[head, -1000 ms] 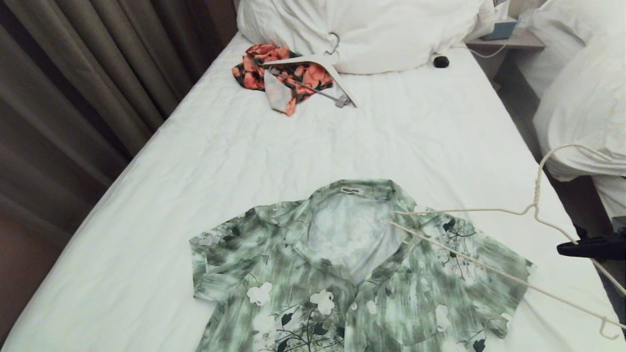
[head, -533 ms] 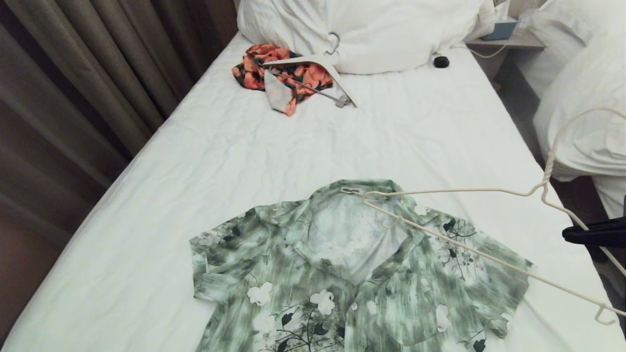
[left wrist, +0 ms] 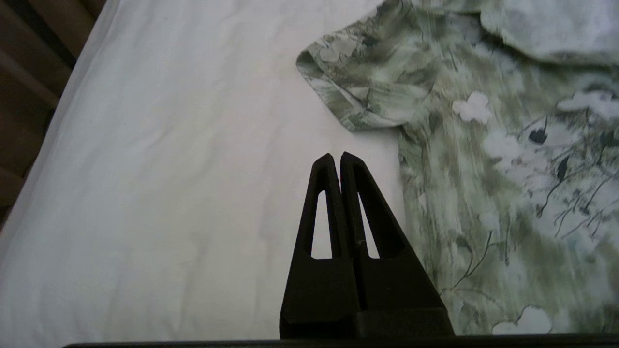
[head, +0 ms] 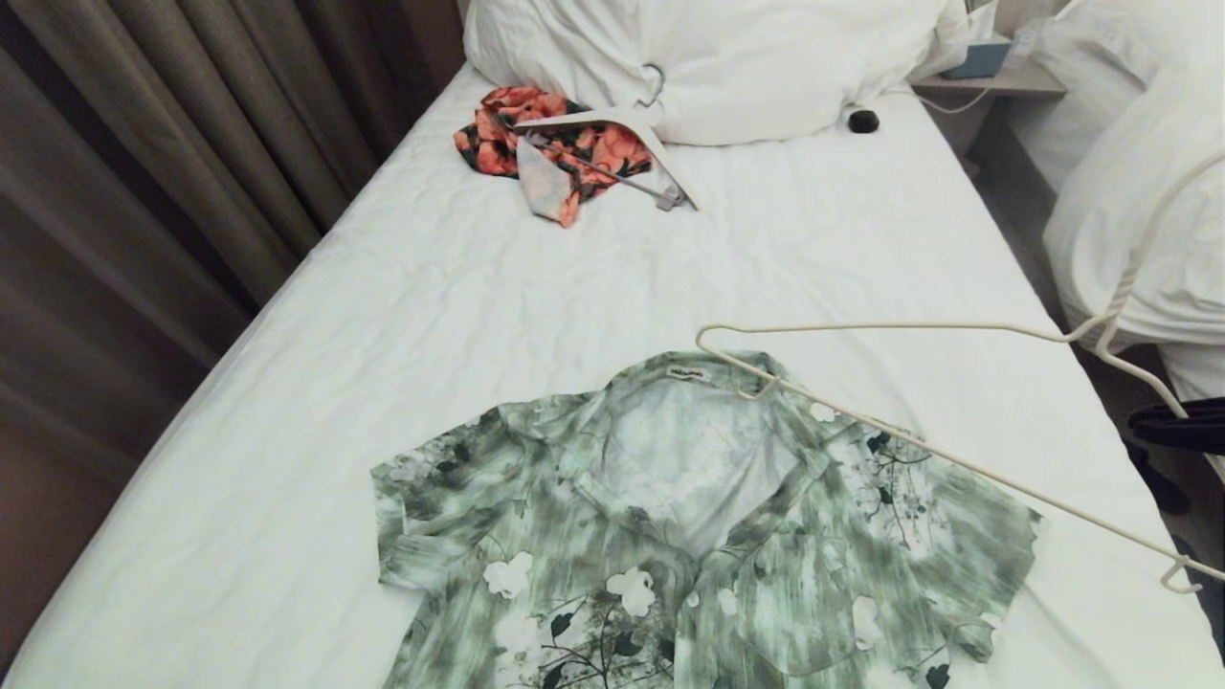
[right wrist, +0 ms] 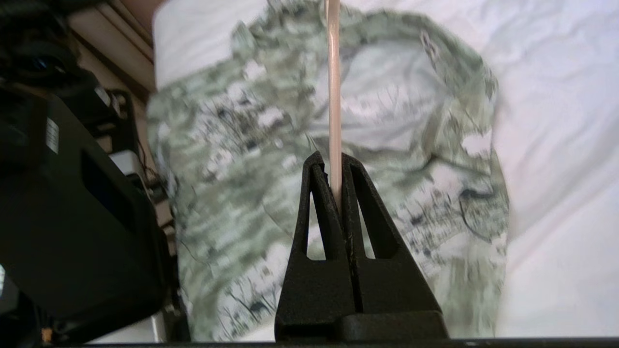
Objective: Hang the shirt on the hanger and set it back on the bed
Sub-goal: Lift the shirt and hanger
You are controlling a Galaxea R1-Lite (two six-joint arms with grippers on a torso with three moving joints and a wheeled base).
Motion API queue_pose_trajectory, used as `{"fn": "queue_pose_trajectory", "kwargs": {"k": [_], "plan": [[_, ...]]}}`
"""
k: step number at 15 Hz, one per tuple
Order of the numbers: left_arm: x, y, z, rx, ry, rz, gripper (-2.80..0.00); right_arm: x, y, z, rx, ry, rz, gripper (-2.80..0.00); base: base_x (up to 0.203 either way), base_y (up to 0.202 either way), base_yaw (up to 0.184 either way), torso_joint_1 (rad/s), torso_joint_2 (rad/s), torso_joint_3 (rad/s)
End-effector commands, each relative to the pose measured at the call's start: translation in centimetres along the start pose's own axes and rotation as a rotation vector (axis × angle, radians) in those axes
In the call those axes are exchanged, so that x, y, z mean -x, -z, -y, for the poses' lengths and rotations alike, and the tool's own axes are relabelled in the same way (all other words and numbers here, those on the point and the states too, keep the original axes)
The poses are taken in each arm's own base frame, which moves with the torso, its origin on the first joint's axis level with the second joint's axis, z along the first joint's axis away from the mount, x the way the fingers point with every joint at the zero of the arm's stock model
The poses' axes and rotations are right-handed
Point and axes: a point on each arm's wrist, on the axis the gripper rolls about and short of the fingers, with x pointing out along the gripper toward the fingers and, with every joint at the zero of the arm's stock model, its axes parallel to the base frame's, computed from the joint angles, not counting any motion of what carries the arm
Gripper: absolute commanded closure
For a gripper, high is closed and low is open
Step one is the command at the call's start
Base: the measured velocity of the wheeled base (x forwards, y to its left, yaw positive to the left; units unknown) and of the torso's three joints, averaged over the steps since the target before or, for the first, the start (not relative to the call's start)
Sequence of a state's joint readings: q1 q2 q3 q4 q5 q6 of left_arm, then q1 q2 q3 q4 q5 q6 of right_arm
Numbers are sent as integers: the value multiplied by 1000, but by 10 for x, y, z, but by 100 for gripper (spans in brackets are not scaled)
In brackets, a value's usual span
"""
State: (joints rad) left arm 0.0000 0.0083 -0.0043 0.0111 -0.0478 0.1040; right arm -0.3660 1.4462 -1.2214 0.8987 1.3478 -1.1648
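Note:
The green-and-white flowered shirt (head: 689, 536) lies flat on the bed (head: 536, 297), collar open, white neck label facing the pillows. Above its right shoulder hangs the cream wire hanger (head: 919, 450), its far tip over the collar. My right gripper (head: 1144, 421) shows at the head view's right edge, shut on the hanger's wire. In the right wrist view the hanger (right wrist: 333, 96) runs straight out from between the right gripper's (right wrist: 334, 162) closed fingers, over the shirt (right wrist: 387, 159). My left gripper (left wrist: 337, 159) is shut and empty above the sheet, beside the shirt's sleeve (left wrist: 367, 92).
An orange-red floral garment (head: 555, 144) with a thicker white hanger (head: 622, 129) lies near the white pillows (head: 718, 57). A small black object (head: 863, 121) sits by the pillows. A second bed with rumpled duvet (head: 1139, 191) stands right; curtains (head: 144, 163) hang left.
My right gripper has lifted and swung the hanger: its far tip moved left and up the bed, from over the shirt's right shoulder to above the collar. The shirt has not moved.

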Motion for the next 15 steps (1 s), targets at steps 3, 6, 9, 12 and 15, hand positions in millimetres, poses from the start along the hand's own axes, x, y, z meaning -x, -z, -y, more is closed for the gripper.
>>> {"fn": "queue_pose_trajectory", "kwargs": {"k": [3,6,9,12,15], "plan": [[-8,-32,-2,19,73,-33,0,1,-7,-3,23,-4,19,0,0,0,0,0,0,0],[-37,-77,-6,107,179,-126,0,0,-8,1,25,-16,36,0,0,0,0,0,0,0],[-86,-86,-6,166,311,-233,0,-2,-7,7,9,-45,84,0,0,0,0,0,0,0],[-137,-85,4,228,451,-290,0,-14,-3,10,-8,-112,100,0,0,0,0,0,0,0],[-183,-77,22,270,550,-323,0,-24,-3,16,43,-150,119,0,0,0,0,0,0,0]]}}
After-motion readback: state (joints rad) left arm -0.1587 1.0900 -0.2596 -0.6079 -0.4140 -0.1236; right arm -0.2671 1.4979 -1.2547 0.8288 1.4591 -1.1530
